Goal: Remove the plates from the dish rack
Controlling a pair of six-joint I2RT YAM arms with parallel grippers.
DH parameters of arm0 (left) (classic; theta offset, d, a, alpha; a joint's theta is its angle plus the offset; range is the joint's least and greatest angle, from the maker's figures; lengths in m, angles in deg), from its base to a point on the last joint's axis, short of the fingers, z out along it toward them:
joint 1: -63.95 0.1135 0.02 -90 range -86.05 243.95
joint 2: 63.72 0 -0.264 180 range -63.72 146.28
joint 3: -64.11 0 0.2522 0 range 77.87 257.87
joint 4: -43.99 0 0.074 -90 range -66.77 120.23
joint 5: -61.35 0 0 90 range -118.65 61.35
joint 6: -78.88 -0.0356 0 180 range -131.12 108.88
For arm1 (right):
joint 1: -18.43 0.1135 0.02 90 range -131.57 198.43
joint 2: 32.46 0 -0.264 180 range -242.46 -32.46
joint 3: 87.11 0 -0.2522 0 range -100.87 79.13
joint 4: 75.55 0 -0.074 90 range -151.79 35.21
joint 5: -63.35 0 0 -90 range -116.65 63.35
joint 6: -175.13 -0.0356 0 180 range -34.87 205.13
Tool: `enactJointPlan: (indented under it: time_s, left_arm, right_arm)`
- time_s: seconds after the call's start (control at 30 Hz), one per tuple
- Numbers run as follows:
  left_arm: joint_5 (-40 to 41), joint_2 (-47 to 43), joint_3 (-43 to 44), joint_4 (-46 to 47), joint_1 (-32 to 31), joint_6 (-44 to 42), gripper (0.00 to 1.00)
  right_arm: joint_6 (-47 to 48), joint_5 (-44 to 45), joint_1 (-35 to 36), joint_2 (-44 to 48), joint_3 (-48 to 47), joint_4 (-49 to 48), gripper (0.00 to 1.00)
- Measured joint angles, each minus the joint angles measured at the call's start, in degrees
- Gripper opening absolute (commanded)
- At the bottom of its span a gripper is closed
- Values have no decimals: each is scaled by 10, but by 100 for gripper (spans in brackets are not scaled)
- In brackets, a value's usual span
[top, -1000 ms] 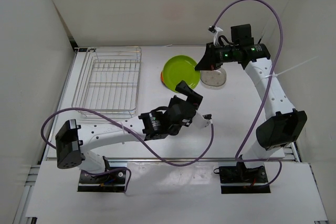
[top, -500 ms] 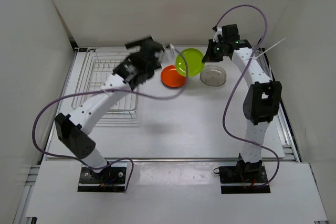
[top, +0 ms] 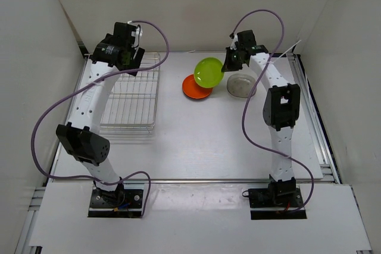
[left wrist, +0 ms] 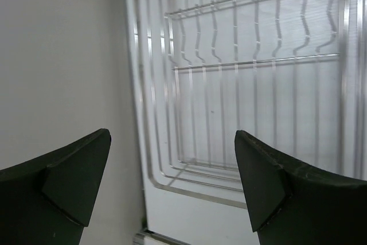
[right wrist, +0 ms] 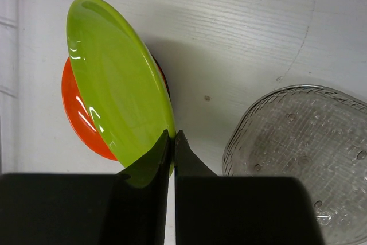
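My right gripper (top: 229,65) (right wrist: 174,134) is shut on the rim of the lime green plate (top: 209,71) (right wrist: 117,84), holding it tilted above the orange-red plate (top: 195,88) (right wrist: 77,113), which lies flat on the table. The clear translucent plate (top: 240,85) (right wrist: 298,147) rests on the table to the right of them. The silver wire dish rack (top: 127,90) (left wrist: 252,67) stands at the left with no plate in it. My left gripper (top: 122,63) (left wrist: 172,185) hangs open over the rack's far left corner, nothing between its fingers. No black plate shows.
White walls close in on the table at the left, back and right. The rack's left rim (left wrist: 140,113) runs close beside the left wall. Purple cables loop from both arms.
My left arm has swung from the table's middle out to the rack's far left corner. My right gripper has lowered the green plate, still tilted over the orange-red one.
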Motion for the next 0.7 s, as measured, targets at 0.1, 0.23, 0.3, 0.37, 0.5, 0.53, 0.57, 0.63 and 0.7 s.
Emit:
enactJointPlan:
  time_s: [0.1, 0.23, 0.3, 0.37, 0.5, 0.53, 0.57, 0.63, 0.7]
  left_arm:
    - [-45, -3, 7, -17, 8, 22, 100]
    - [-80, -10, 34, -30, 21, 40, 100]
    - [-83, -16, 41, -32, 26, 45, 100]
    - [-83, -22, 45, -33, 27, 47, 100]
    - [-82, -31, 46, -33, 27, 50, 100]
    - [-82, -32, 46, -33, 27, 51, 100]
    - [-82, -33, 46, -33, 27, 52, 100]
    - [-82, -33, 46, -33, 27, 54, 100]
    - [-82, -33, 46, -33, 27, 56, 100]
  right_arm:
    - [-1, 0, 0, -11, -3, 0, 0]
    - [-3, -1, 0, -24, -4, 0, 1]
    - [-3, -2, 0, -32, -5, 0, 1]
    - [-4, -3, 2, -38, -5, 0, 1]
    - [-5, -5, 5, -50, -5, 0, 4]
    - [-7, -5, 5, -51, -5, 0, 6]
    - [-7, -5, 6, -51, -5, 0, 6]
    - [-7, -5, 9, -51, -7, 0, 7]
    - [-7, -4, 12, -51, -9, 0, 10]
